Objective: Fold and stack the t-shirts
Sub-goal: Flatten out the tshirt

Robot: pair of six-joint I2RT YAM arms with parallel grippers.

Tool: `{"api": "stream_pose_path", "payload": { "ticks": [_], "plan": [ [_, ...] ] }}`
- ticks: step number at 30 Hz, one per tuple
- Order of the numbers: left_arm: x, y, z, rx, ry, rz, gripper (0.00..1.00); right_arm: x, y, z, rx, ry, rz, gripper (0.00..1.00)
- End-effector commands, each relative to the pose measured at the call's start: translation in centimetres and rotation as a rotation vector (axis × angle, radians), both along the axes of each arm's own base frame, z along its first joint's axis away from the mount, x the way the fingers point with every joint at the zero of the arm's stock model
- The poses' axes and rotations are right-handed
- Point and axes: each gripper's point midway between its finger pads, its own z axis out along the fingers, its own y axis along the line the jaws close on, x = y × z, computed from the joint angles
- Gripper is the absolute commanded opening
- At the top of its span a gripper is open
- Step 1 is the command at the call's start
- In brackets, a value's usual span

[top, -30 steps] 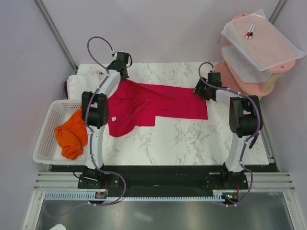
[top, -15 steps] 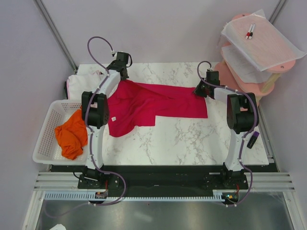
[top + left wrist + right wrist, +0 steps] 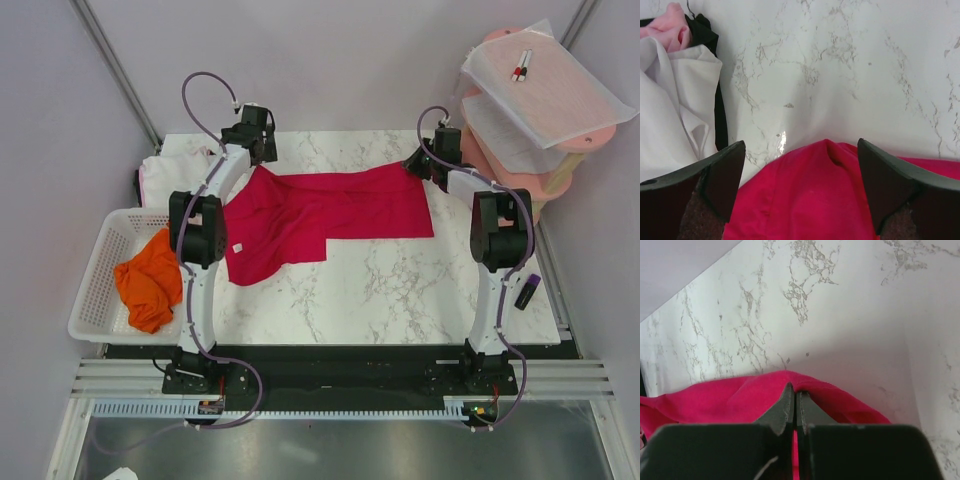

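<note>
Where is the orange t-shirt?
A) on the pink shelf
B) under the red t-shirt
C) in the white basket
C: the orange t-shirt lies crumpled inside the white basket.

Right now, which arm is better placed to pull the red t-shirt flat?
Probably the right: the right gripper is shut on the crimson-red t-shirt at its far edge; the left gripper stands open, holding nothing.
</note>
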Motion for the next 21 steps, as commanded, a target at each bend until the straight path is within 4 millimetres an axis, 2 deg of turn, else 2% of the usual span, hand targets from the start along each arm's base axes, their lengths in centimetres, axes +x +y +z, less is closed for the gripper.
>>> {"api": "stream_pose_path", "payload": {
  "ticks": [1, 3, 4, 8, 9, 11, 12, 13, 17, 21],
  "plan": [
    [-1.9, -0.6, 1.8, -0.046, 0.002, -0.044, 0.98, 2.4, 0.4, 0.7, 0.052, -0.048, -0.005, 0.00],
    [-2.8, -1.4, 1.6, -0.060, 0.014, -0.065, 0.94, 2.9, 0.3, 0.8, 0.055, -0.054, -0.004, 0.01],
    [-3.5, -1.5, 0.4, -0.060, 0.040, -0.064, 0.93, 3.0, 0.4, 0.2, 0.056, -0.044, -0.005, 0.01],
    [-5.3, -2.3, -1.2, -0.054, 0.083, -0.062, 0.89, 3.1, 0.4, -0.4, 0.062, -0.034, 0.002, 0.02],
    [-5.7, -2.6, -0.9, -0.054, 0.075, -0.056, 0.89, 3.0, 0.5, -0.7, 0.064, -0.027, 0.002, 0.02],
    [-6.7, -3.4, -1.4, -0.049, 0.084, -0.070, 0.89, 2.9, 0.6, -0.7, 0.062, -0.027, 0.006, 0.02],
    [-7.0, -3.6, -0.6, -0.050, 0.066, -0.068, 0.90, 2.7, 0.5, -0.9, 0.063, -0.022, 0.007, 0.03],
    [-7.6, -3.8, -1.1, -0.045, 0.078, -0.071, 0.90, 2.7, 0.5, -0.9, 0.061, -0.022, 0.007, 0.03],
    [-8.4, -5.6, -0.7, -0.031, 0.058, -0.102, 0.92, 2.3, 0.7, -1.4, 0.066, -0.014, 0.014, 0.03],
    [-8.9, -6.3, -1.0, -0.006, 0.062, -0.108, 0.94, 1.9, 0.7, -2.0, 0.068, -0.001, 0.017, 0.04]
  ]
}}
